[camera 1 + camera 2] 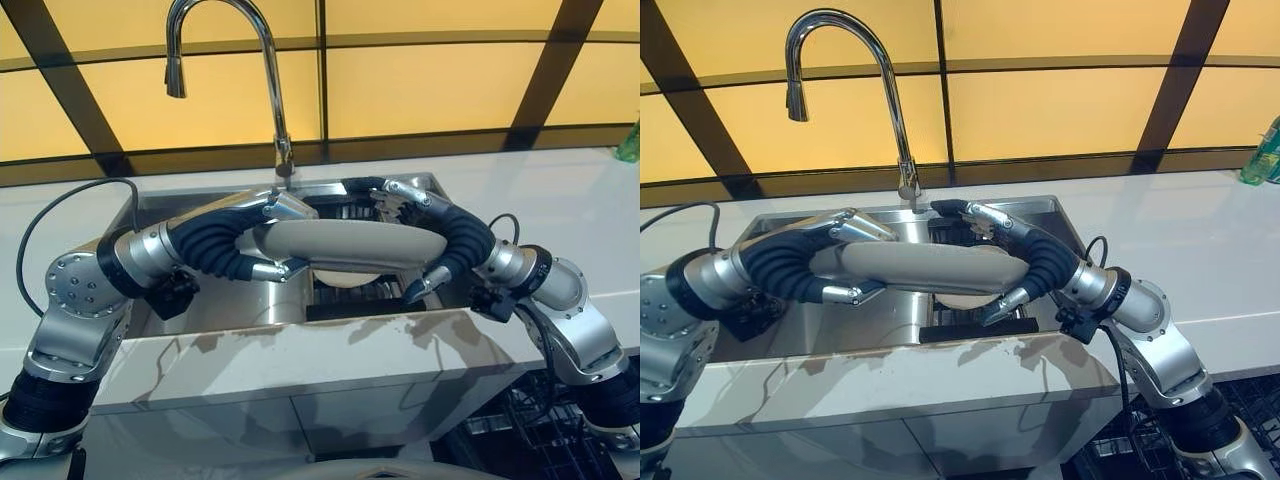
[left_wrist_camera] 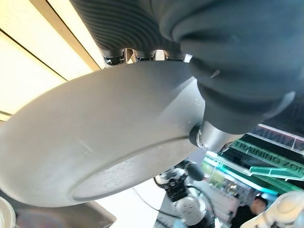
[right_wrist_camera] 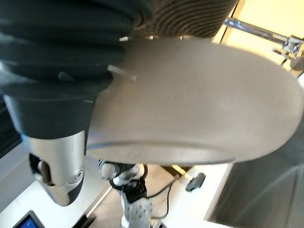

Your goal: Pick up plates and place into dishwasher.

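We hold the grey plate (image 1: pixel 345 245) up tilted over the sink (image 1: pixel 230 305); our left robot hand (image 1: pixel 262 236) grips one end and our right robot hand (image 1: pixel 425 245) is open round the other, arms bent inward.

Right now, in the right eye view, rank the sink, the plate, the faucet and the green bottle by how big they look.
1. Sink
2. Plate and faucet: too close to rank
3. Green bottle, partly cut off by the frame and farther away
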Controlling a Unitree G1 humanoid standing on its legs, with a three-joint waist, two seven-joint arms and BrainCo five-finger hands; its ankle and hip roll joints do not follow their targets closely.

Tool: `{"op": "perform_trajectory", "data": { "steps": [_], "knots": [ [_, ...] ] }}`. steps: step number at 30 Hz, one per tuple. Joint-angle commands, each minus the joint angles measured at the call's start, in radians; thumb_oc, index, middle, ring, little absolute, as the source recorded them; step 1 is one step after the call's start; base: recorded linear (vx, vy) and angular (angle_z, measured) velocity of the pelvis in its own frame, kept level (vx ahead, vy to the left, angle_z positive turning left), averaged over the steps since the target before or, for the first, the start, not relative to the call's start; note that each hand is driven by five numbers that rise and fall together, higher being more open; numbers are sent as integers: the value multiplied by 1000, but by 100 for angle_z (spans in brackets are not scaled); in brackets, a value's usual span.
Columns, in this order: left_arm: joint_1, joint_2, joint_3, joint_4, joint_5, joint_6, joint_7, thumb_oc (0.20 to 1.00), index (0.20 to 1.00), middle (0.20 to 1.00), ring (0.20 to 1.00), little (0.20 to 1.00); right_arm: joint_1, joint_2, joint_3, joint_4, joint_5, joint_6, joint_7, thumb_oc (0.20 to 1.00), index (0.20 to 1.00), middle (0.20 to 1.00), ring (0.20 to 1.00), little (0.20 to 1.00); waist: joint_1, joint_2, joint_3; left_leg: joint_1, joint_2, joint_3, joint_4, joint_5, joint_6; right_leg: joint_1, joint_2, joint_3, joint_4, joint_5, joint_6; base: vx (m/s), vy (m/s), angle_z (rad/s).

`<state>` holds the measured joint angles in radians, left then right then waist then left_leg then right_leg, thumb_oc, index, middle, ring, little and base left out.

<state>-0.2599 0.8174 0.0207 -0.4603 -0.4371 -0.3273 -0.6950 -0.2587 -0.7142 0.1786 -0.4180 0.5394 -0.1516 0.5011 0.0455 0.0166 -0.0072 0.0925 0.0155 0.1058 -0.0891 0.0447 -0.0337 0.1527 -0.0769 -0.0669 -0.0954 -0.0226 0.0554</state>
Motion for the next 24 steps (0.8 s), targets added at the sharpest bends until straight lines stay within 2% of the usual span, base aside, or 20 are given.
{"op": "perform_trajectory", "data": {
  "steps": [1, 3, 4, 5, 7, 8, 24],
  "knots": [
    [-68, -49, -27, 19, -91, -15, 55, 200, 200, 200, 200, 200, -107, 37, 29, -48, -26, -40, -62, 1000, 1000, 1000, 1000, 1000, 17, -17, -49, 14, 1, -54, 18, -105, -4, -36, -25, -73, 15, -5, 48, 0, 0, 0],
    [-69, -64, -30, 17, -84, -11, 63, 200, 200, 200, 200, 200, -107, 49, 42, -45, -51, -46, -65, 1000, 1000, 1000, 1000, 1000, 18, -17, -48, 15, -2, -56, 19, -106, -1, -35, -26, -71, 15, -5, 48, 0, 0, 0],
    [-66, -70, -29, 15, -78, -9, 64, 200, 200, 200, 200, 200, -102, 52, 45, -49, -63, -49, -64, 805, 805, 805, 805, 805, 18, -16, -49, 15, -3, -56, 18, -107, 0, -35, -27, -71, 14, -5, 49, 0, 0, 0],
    [-64, -71, -30, 14, -75, -8, 65, 200, 200, 200, 200, 200, -100, 49, 46, -53, -64, -49, -66, 558, 558, 558, 558, 558, 18, -16, -49, 15, -3, -55, 18, -107, 0, -35, -27, -71, 14, -5, 49, 0, 0, 0],
    [-60, -68, -28, 8, -72, -4, 70, 200, 200, 200, 200, 200, -95, 40, 43, -66, -55, -48, -74, 222, 222, 222, 222, 222, 17, -15, -49, 14, -3, -53, 19, -107, 1, -36, -30, -72, 15, -4, 51, 0, 0, 0],
    [-60, -66, -26, 9, -74, -4, 70, 200, 200, 200, 200, 200, -94, 39, 38, -69, -45, -45, -81, 200, 200, 200, 200, 200, 17, -16, -48, 14, -3, -53, 19, -108, 1, -37, -31, -73, 15, -4, 52, 0, 0, 0],
    [-58, -83, -15, 14, -71, -11, 70, 200, 200, 200, 200, 200, -79, 68, 12, -55, -53, -60, -133, 200, 200, 200, 200, 200, 9, -19, -42, 24, -2, -41, 18, -112, 4, -32, -28, -64, 16, -6, 48, 0, 0, 0]
  ]
}}
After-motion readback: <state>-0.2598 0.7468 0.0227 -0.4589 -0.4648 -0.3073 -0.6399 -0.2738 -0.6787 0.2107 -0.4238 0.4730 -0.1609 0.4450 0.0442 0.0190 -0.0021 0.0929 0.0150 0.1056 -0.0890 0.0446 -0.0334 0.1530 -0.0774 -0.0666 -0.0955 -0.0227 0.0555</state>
